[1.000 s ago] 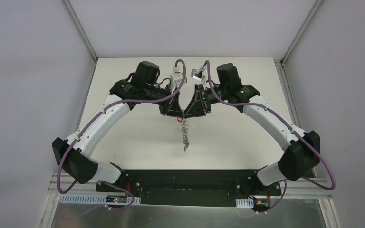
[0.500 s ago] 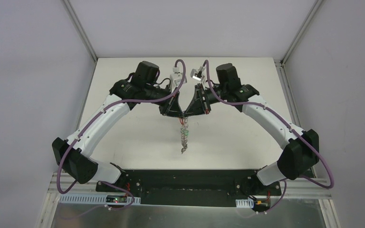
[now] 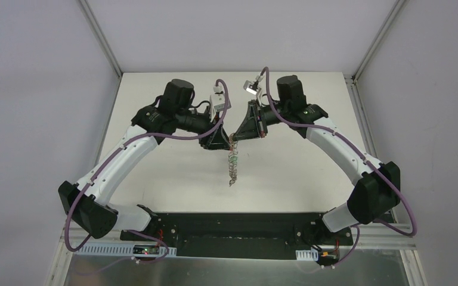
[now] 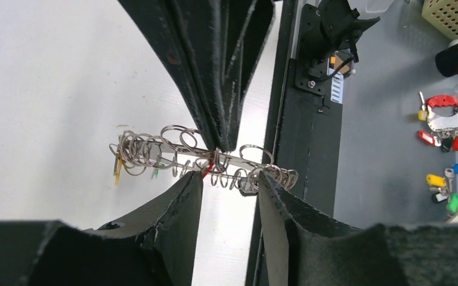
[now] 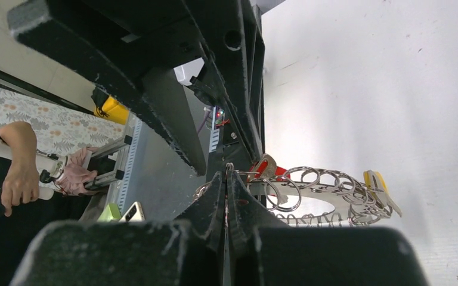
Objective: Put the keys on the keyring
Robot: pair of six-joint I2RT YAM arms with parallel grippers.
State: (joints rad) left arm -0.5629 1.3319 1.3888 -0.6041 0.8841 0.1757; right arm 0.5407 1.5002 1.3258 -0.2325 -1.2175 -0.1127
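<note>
The keyring (image 3: 232, 164), a flat grey ring edged with small wire loops, hangs edge-on above the table's middle. My right gripper (image 3: 234, 138) is shut on one of its rim loops (image 5: 226, 168), fingers pressed together (image 5: 225, 179). My left gripper (image 3: 222, 143) stands open just left of it, and the keyring (image 4: 203, 158) runs across its parted fingertips (image 4: 229, 179). Keys hang among the loops: a red key (image 5: 268, 170), a yellow key (image 5: 377, 182) and a green key (image 4: 155, 173). The red key (image 4: 207, 170) sits beside the left finger.
The black base rail (image 3: 232, 229) runs along the table's near edge. Beyond that edge lie another bunch of coloured keys (image 4: 447, 119), loose coloured keys (image 4: 444, 185) and a perforated beige basket (image 4: 453, 15). A person's hand (image 5: 21, 173) shows off the table.
My right gripper closed on the keyring's rim. My left gripper then opened and let go. The keyring now hangs from the right gripper alone.
</note>
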